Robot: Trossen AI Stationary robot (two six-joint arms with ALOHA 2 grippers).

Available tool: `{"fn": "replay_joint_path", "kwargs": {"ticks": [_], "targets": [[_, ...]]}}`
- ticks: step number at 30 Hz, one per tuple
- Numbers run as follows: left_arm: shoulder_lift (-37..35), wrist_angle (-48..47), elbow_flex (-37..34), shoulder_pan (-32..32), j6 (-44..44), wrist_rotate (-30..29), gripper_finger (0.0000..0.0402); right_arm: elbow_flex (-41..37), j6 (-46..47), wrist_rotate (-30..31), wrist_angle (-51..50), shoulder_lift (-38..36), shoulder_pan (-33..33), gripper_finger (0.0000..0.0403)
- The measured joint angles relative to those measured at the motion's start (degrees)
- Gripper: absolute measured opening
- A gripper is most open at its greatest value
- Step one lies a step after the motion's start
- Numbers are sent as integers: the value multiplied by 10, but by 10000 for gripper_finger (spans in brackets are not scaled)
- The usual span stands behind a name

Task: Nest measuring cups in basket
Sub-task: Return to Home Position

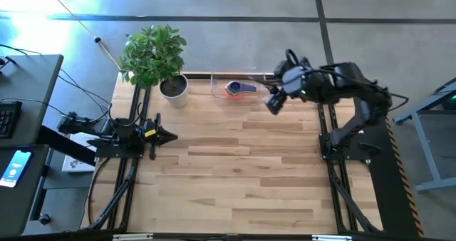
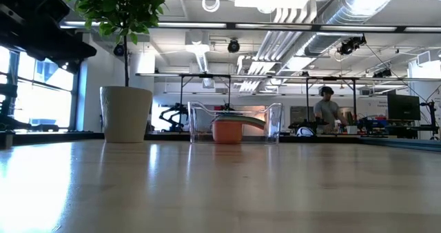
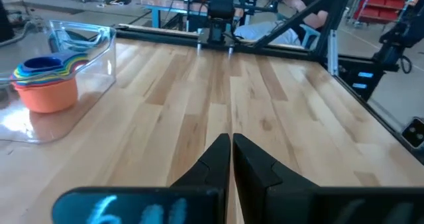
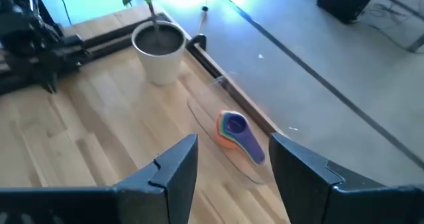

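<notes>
My right gripper (image 1: 275, 98), fingers apart, hangs just beside the basket (image 1: 217, 91) holding the nested measuring cups (image 1: 238, 89); my left gripper (image 1: 167, 135) rests closed.

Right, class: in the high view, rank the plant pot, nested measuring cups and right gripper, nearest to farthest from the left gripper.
1. plant pot, far-left, just beyond the left gripper.
2. measuring cups, in the basket, mid far edge.
3. right gripper, open, right of the basket.
</notes>
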Motion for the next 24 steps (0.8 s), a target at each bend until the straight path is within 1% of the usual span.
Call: {"fn": "replay_joint_path", "kwargs": {"ticks": [2, 5, 7, 9, 17, 24], "targets": [[0, 0, 0, 0, 0, -11, 10, -31, 3, 19, -2, -25, 12, 177], [0, 0, 0, 0, 0, -27, 10, -101, 10, 47, 4, -77, 25, 177], [0, 0, 0, 0, 0, -39, 10, -161, 14, 63, 19, -125, 31, 177], [0, 0, 0, 0, 0, -53, 10, -230, 14, 66, 53, -178, 34, 177], [0, 0, 0, 0, 1, -105, 10, -542, -8, -9, 242, -426, 34, 177], [0, 0, 0, 0, 1, -107, 10, -763, -26, -59, 379, -619, 34, 177]]}}
